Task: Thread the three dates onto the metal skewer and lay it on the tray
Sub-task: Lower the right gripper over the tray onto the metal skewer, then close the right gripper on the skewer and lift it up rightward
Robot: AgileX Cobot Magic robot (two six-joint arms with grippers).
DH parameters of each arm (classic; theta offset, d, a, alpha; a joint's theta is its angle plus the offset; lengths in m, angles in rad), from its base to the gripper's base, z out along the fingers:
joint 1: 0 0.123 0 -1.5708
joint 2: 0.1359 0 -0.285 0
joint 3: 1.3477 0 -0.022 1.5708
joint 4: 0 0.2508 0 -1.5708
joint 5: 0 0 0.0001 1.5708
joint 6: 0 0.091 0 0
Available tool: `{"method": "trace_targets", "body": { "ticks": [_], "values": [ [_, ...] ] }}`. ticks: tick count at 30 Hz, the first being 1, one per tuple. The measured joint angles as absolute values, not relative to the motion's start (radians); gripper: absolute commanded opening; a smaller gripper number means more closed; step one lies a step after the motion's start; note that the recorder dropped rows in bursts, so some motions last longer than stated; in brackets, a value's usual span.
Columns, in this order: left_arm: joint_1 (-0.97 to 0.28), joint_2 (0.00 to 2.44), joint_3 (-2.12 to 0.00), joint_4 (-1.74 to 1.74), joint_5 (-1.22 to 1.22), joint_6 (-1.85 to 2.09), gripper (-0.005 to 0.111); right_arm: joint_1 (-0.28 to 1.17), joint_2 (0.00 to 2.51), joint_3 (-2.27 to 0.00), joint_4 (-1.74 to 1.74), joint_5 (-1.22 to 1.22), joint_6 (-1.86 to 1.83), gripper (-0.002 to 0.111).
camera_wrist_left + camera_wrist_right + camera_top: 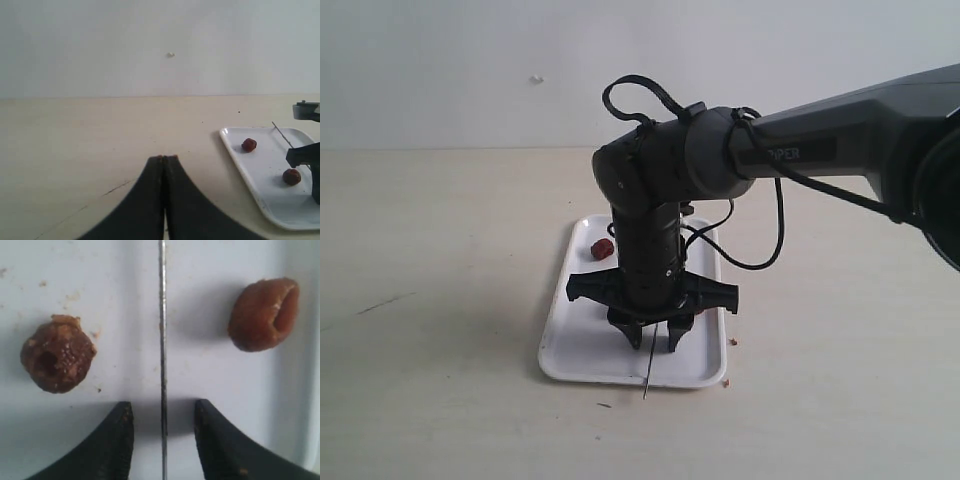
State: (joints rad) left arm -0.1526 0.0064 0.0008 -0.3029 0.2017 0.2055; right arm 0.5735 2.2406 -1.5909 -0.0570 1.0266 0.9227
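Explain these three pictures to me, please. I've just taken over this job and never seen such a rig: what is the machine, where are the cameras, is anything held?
It is a robot with two arms, each ending in a two-fingered tool. The wide picture comes from a camera off the arms and shows the right arm reaching down over the white tray. The other two pictures come from cameras on the wrists. The right tool is open, with a finger on each side of the thin metal skewer lying across the tray, so nothing is gripped. Two dates lie loose, one on each side of it, and neither is threaded. I cannot find a third. The left tool is shut and empty, above the table, away from the tray.
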Motion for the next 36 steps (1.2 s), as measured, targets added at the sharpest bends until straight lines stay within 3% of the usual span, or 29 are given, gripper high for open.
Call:
{"method": "trace_targets", "body": {
  "ticks": [9, 18, 28, 36],
  "values": [
    [-0.153, 0.006, 0.001, -0.303, 0.202, 0.205, 0.000, 0.574, 2.241, -1.591, -0.061, 1.022, 0.915, 0.034],
    [-0.153, 0.006, 0.001, -0.303, 0.202, 0.205, 0.000, 0.580, 2.242, -1.591, -0.057, 0.995, 0.937, 0.000],
    [-0.153, 0.006, 0.001, -0.303, 0.202, 0.205, 0.000, 0.580, 2.233, -1.591, -0.125, 0.997, 0.941, 0.000],
    [-0.153, 0.006, 0.001, -0.303, 0.202, 0.205, 0.000, 0.578, 2.083, -1.591, -0.153, 1.018, 0.842, 0.000]
  ]
}}
